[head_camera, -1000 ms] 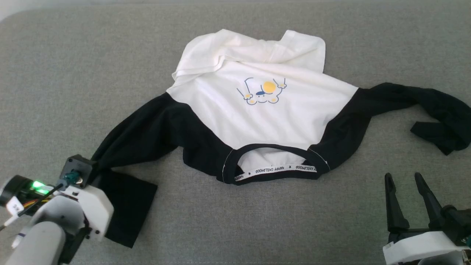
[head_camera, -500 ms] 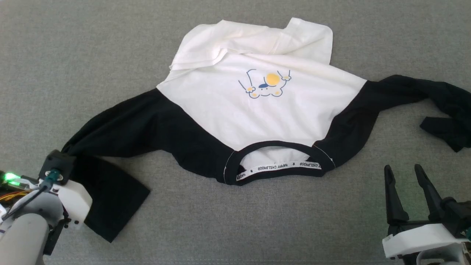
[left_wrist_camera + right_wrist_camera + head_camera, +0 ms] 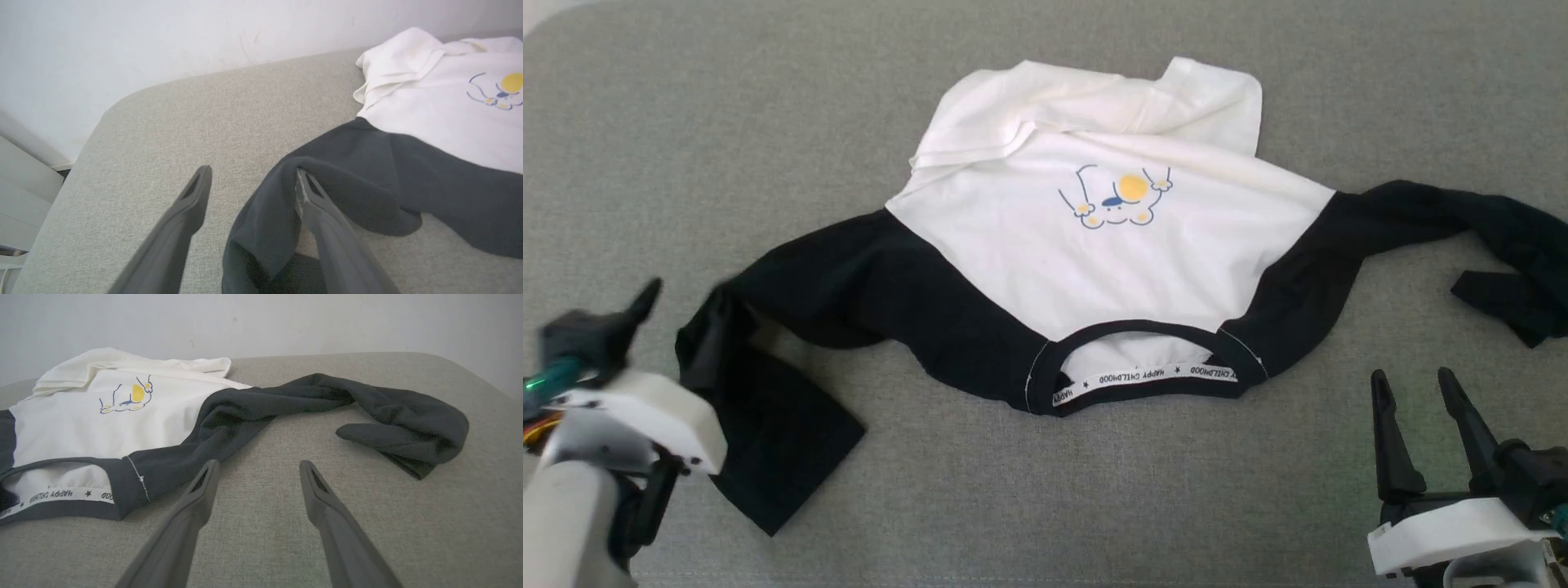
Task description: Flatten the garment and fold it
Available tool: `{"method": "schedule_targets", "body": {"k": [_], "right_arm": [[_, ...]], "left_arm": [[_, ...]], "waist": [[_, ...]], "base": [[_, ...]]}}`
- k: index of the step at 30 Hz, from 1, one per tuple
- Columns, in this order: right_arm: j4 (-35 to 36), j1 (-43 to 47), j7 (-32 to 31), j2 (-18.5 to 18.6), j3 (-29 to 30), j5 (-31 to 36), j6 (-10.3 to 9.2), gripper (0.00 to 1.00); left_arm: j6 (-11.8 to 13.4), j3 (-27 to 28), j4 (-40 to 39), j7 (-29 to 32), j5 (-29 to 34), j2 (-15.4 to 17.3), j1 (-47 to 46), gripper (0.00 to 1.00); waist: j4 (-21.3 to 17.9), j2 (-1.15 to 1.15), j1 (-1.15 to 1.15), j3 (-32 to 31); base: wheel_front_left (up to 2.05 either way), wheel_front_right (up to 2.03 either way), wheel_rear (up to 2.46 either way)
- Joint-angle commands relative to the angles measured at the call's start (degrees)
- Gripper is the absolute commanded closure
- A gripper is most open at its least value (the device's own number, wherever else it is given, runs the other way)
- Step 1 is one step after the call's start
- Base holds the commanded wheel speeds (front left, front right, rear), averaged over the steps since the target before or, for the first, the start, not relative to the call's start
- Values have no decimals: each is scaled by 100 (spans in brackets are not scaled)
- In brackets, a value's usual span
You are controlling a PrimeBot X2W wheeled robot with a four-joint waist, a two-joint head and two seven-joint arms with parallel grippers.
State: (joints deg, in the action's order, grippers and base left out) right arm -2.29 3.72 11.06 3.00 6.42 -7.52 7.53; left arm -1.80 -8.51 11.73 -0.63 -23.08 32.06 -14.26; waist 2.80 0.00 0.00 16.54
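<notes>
The garment (image 3: 1094,253) lies face up on the grey cushion, its collar (image 3: 1143,380) toward me and its white hem bunched at the far side. The left black sleeve (image 3: 792,327) stretches to the lower left, its end folded back. My left gripper (image 3: 678,306) stands open at that sleeve's bend. In the left wrist view the sleeve (image 3: 265,220) hangs between the left gripper's (image 3: 253,179) spread fingers, against the right one. The right sleeve (image 3: 1462,229) lies twisted at the far right. My right gripper (image 3: 1413,392) is open over bare cushion, short of the right sleeve (image 3: 367,404), with nothing in it.
The grey cushion (image 3: 686,122) ends in a rounded corner at the far left (image 3: 110,118), with a white wall (image 3: 163,36) behind it. Bare cushion lies in front of the collar and between the two grippers.
My left gripper was shut on the left sleeve and drew it out to the left; now its fingers have opened and let the sleeve go. The right gripper has stayed put.
</notes>
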Motion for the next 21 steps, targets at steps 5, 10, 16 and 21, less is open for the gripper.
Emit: {"method": "schedule_targets", "body": {"k": [5,10,16,21], "right_arm": [[-37,17,41,-13,-29,-76,-4,0],[-47,69,57,-13,-57,-96,-4,0],[-18,126,46,-13,-52,-87,-4,0],[-24,171,40,-13,-84,-102,-4,0]], "left_arm": [[280,496,-981,-382,-475,-232,591,0],[593,655,-1895,-722,-676,-649,1328,0],[778,430,-2331,-955,-794,-1186,1943,0],[933,187,-2389,-1086,-742,-1542,2238,0]], "waist": [[-13,0,0,-193],[-38,0,0,-324],[-76,0,0,-417],[-144,0,0,-494]], "base": [[0,0,0],[0,0,0],[0,0,0],[0,0,0]]}}
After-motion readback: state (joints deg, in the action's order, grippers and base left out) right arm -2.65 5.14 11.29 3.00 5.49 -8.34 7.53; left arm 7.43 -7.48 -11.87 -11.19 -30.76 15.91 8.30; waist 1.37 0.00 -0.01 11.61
